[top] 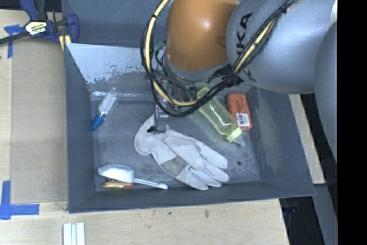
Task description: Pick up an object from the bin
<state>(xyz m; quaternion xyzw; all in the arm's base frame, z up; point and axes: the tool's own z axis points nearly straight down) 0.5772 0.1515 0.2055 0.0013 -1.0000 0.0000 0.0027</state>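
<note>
The pincer [161,121] hangs low near the middle of the bin [77,123], with its tip at the cuff of a pale grey glove [186,160], which is judged to be the thing meant for the pick. The wrist and its cables crowd over the tip, so whether the pincer is open or closed cannot be told, nor whether it touches the cuff or stops just above it. The glove lies limp and flat, its cuff under the pincer and its hand part fanned out below and to the right. The cuff is a sensible place to take it, since a raised cloth edge probably gives more to pinch than the flat palm. A yellow-green bottle [221,119] lies just right of the pincer, with an orange box [241,112] beside it, farther right. A small clear bottle with a blue cap lies well to the left. A white spoon [117,172] lies below and left, its handle ending near the glove's lower edge, so it could be dragged along.
</note>
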